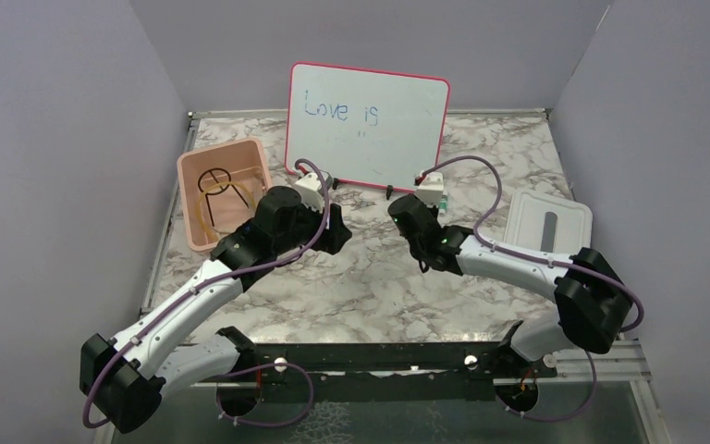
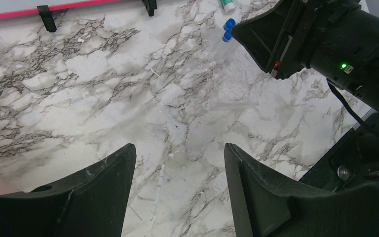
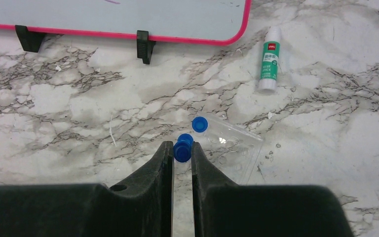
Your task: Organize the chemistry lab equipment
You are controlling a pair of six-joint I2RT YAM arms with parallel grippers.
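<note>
The right fingers point(image 3: 164, 165) are clenching a clear blue-capped tube point(image 3: 183, 150) just behind its cap, with the cap projecting past the fingertips. The tube is sitting low over the middle of the worktop point(image 1: 370, 287), toward the far edge. A second blue cap point(image 3: 199, 124) is showing just beyond it, on a tube held in a clear plastic rack point(image 3: 234, 145) that is standing upright on the worktop.

The left fingers point(image 2: 106, 177) are standing released, spread wide, with only bare marble between them. They are hovering near the worktop centre, just left of the right fingers.

A glue stick point(image 3: 268, 61) with a green label is lying toward the far edge, near the right lower corner of the pink-framed whiteboard point(image 1: 370, 120), which is standing upright along the far edge.

A pink bin point(image 1: 194, 199) is sitting at the far left corner. A black wire ring tripod point(image 1: 214, 180) and a tan rubber tube point(image 1: 208, 217) are lying inside it. A white lid point(image 1: 547, 222) is resting flat near the right edge.
</note>
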